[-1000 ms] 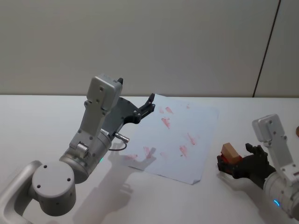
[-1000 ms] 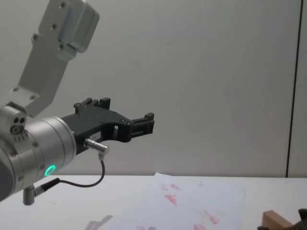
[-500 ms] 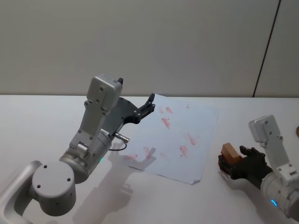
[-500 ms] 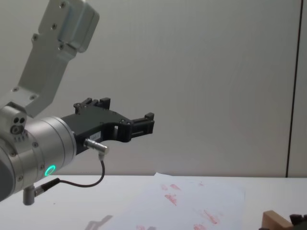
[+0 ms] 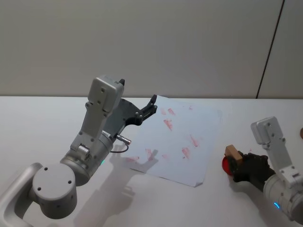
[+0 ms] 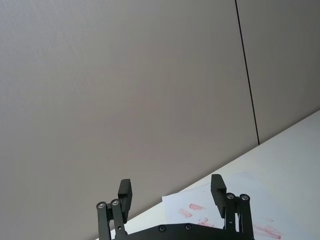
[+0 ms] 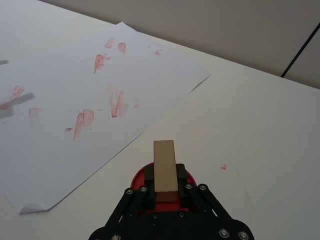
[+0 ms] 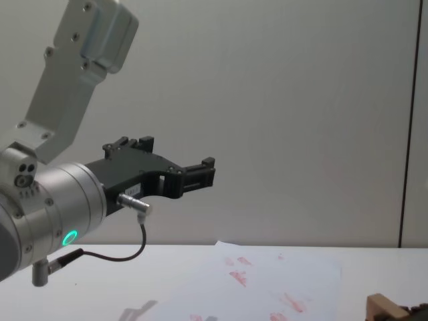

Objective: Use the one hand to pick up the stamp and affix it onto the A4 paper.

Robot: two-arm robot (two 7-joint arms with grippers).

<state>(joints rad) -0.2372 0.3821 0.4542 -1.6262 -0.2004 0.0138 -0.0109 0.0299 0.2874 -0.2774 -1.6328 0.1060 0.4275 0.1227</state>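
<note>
Stamp [image 5: 232, 152]: tan wooden block, tilted, held at its lower part by the right gripper [image 5: 238, 162] over the table [image 5: 38, 123], just to the right of the paper's near right corner and apart from the sheet. In the right wrist view the block [image 7: 164, 165] stands between the two black fingers [image 7: 146, 192], which are closed against its sides. Its base is hidden among them. A round red pad [image 7: 141, 174] lies directly beneath; whether the block touches it cannot be told. In the chest view the stamp [image 8: 381, 306] sits at the lower right edge.

Paper [image 5: 180, 137]: white sheet flat on the table, bearing several reddish marks, between the two arms.

Left gripper [image 5: 150, 106]: raised well above the table over the sheet's far left corner, idle. Its fingers [image 6: 125, 190] stand apart with nothing between them, pointing toward the wall [image 6: 150, 75].
</note>
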